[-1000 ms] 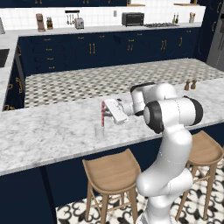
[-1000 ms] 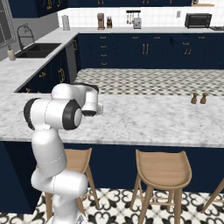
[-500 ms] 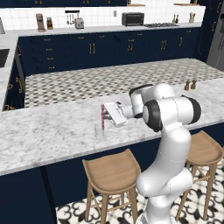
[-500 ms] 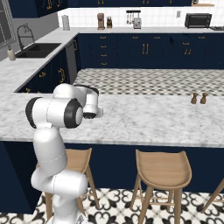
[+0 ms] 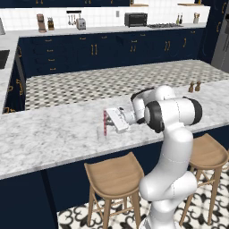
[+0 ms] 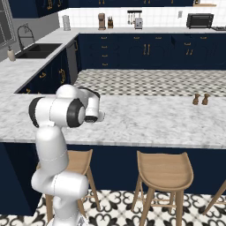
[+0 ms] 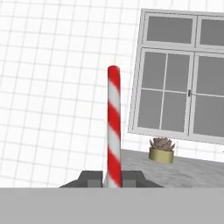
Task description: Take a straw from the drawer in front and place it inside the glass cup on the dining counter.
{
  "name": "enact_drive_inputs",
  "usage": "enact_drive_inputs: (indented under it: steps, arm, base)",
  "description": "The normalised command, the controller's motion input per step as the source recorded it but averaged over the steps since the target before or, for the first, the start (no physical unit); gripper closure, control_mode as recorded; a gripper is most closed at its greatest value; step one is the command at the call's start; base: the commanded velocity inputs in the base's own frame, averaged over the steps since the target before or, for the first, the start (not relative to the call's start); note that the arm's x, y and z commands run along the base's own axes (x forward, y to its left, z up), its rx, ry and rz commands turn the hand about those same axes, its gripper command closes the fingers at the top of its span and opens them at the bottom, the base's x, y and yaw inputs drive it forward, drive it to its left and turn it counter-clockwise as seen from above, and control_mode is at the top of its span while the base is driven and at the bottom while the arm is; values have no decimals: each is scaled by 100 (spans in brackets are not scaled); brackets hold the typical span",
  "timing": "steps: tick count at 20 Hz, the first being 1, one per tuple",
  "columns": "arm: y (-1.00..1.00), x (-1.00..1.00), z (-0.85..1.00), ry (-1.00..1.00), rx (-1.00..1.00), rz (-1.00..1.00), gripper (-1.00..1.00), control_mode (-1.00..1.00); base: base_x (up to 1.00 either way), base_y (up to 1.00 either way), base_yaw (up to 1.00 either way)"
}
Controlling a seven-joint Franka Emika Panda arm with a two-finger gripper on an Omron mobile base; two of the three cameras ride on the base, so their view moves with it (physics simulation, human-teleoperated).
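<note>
The step in hand is the placing. The end effector (image 5: 107, 124) is closed tight on the straw (image 5: 105, 123), which stands upright between the finger tips over the marble dining surface (image 5: 53, 134). In the hand view the red-and-white striped straw (image 7: 113, 127) rises straight from the two dark finger tips (image 7: 92, 178), pinched near its middle.

In the left base view the glass cup (image 5: 101, 133) shows as a faint clear tumbler standing on the surface slightly to the left of the straw. The straw's lower end looks to be well below the level of the cup's rim; whether it has already entered the mouth is too fine to tell. In the right base view the arm's own shoulder and wrist cover the end effector, the straw and the cup.

The fetching from the drawer appears done, so the task is judged late on. The next move calls for lining the straw's lower tip over the cup's opening, lowering it inside, then opening the fingers so that the straw leans on the rim. As the straw is far taller than the cup, a release off-centre might tip the light tumbler.
</note>
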Motion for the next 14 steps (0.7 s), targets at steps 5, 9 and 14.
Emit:
enact_drive_inputs:
  steps: [5, 9, 14]
  arm:
    - [1, 8, -1, 0, 0, 0, 100, -100]
    - [0, -12, 54, -5, 0, 0, 100, -100]
    - [0, -15, 70, -1, 1, 0, 100, -100]
  base:
    - [0, 0, 0]
    - [0, 0, 0]
    - [0, 0, 0]
